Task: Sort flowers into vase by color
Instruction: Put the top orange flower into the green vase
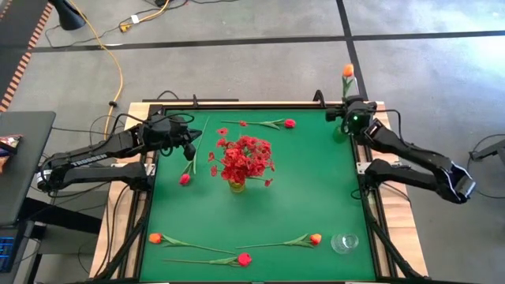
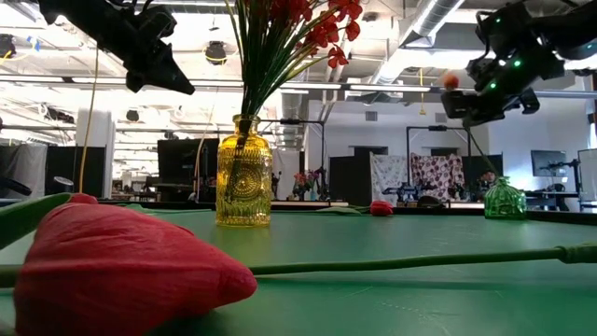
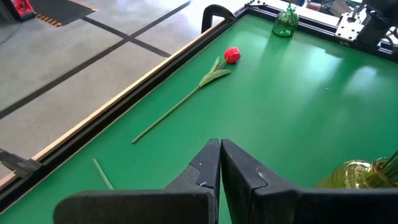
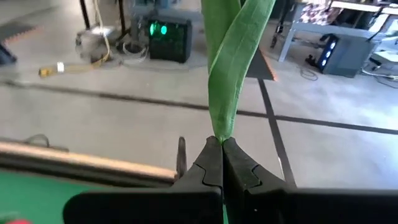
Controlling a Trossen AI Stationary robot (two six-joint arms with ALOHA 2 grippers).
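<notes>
My right gripper (image 4: 222, 146) is at the far right corner, shut on an orange tulip-like flower whose bud (image 1: 347, 71) stands above it, past the table's far edge. A small green vase (image 2: 505, 198) stands on the table just below that gripper. My left gripper (image 3: 221, 146) hovers shut and empty at the far left, above the stem of a red-pink flower (image 1: 185, 179) that lies flat on the table. The yellow vase (image 1: 237, 185) in the middle holds bushy red sprigs (image 1: 246, 156). Another red flower (image 3: 232, 55) lies along the far edge. My right gripper pinches the orange flower's green stem between its two fingers, just where the long leaves start (image 4: 221, 132). The fingers lie about level, pointing toward the table's far edge, across the stem. The flower stands upright in the hold, leaves and bud above the fingers, clear of the table.
Near the front edge lie an orange flower (image 1: 155, 237), a red flower (image 1: 245, 259) and another orange flower (image 1: 315, 239), next to a clear glass vase (image 1: 345, 243). A raised frame (image 3: 155, 81) borders the green table top (image 1: 308, 189).
</notes>
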